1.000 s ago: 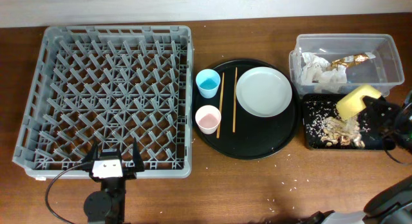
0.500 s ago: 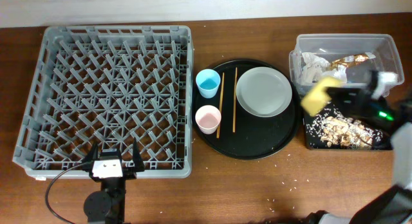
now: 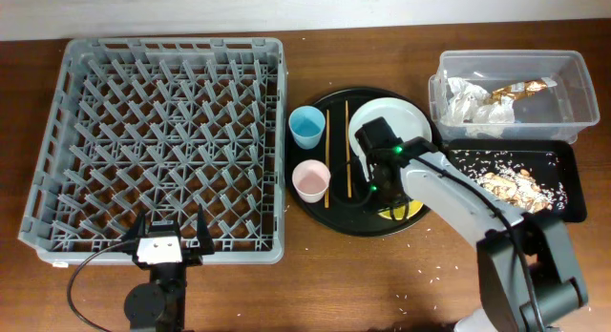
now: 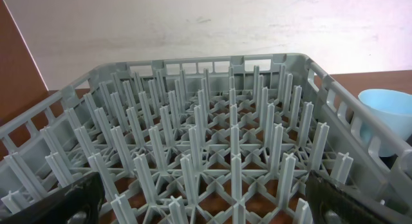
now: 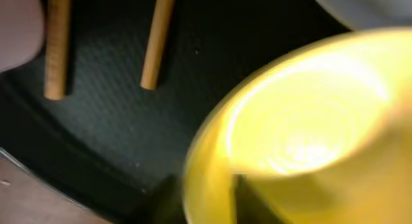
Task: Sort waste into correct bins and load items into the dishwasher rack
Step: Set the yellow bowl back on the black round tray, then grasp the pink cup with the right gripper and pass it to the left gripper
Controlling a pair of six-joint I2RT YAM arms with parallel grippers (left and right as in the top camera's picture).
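A brown wooden table [image 3: 239,294] is seen from above, backed by a white wall [image 3: 286,8]. A few loose white grains [image 3: 434,270] are scattered on the wood in front of the round black tray [image 3: 329,216].

The left half of the table is taken up by the grey rack [image 3: 162,146], and nothing is loaded among its upright pegs. The left gripper [image 3: 171,225] is parked at the rack's near edge with its fingers spread apart and nothing held.

On the round black tray a blue cup [image 3: 307,125] and a pink cup [image 3: 309,179] are stood upright along the left side, with two chopsticks [image 3: 327,155] laid parallel just beside them. A pale plate [image 3: 406,117] is set at the tray's far right and is partly covered by the right arm.

The right gripper [image 3: 384,194] is held over the tray's near part. In the blurred wrist view it appears to be releasing the rim of the yellow bowl [image 5: 302,121], just above the tray and near the chopstick ends.

At the far right, crumpled napkins [image 3: 463,103] and a gold wrapper [image 3: 520,88] are contained in the clear tub [image 3: 573,84]. Directly in front of it, brownish scraps [image 3: 511,189] and rice grains [image 3: 477,160] are spread in the shallow black bin [image 3: 578,179].
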